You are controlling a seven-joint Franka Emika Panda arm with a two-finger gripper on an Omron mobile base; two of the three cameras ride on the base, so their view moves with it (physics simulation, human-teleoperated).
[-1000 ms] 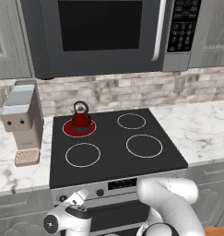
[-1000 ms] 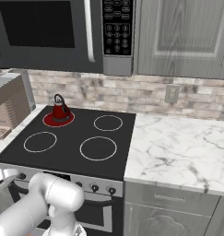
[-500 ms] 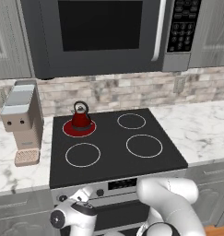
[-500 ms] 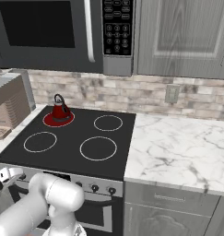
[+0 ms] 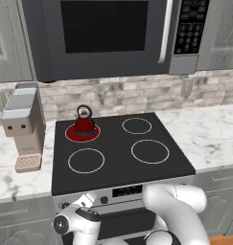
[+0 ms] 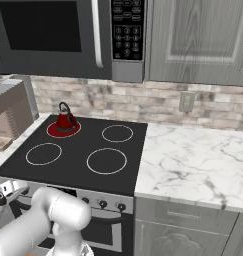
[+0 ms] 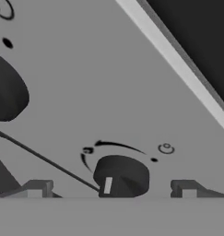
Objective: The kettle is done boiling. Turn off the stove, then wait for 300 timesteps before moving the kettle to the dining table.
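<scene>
The small red kettle (image 5: 84, 120) (image 6: 65, 119) stands upright on the back left burner of the stove (image 5: 122, 160) (image 6: 83, 165), and that burner ring glows red. My gripper (image 5: 83, 201) (image 6: 14, 188) (image 7: 111, 190) is low at the left end of the stove's silver front panel. In the hand view it is open, with a dark knob (image 7: 121, 177) between the two fingertips (image 7: 37, 188); whether they touch the knob I cannot tell. A second knob (image 7: 7, 94) shows at the left. The dining table is out of view.
A beige coffee machine (image 5: 24, 124) (image 6: 10, 112) stands on the counter left of the stove. The microwave (image 5: 103, 33) (image 6: 53, 30) hangs above it. White marble counter (image 6: 193, 160) runs to the right, with drawers below.
My hand has edged slightly up and in toward the left end of the front panel. Kettle and stove top look the same.
</scene>
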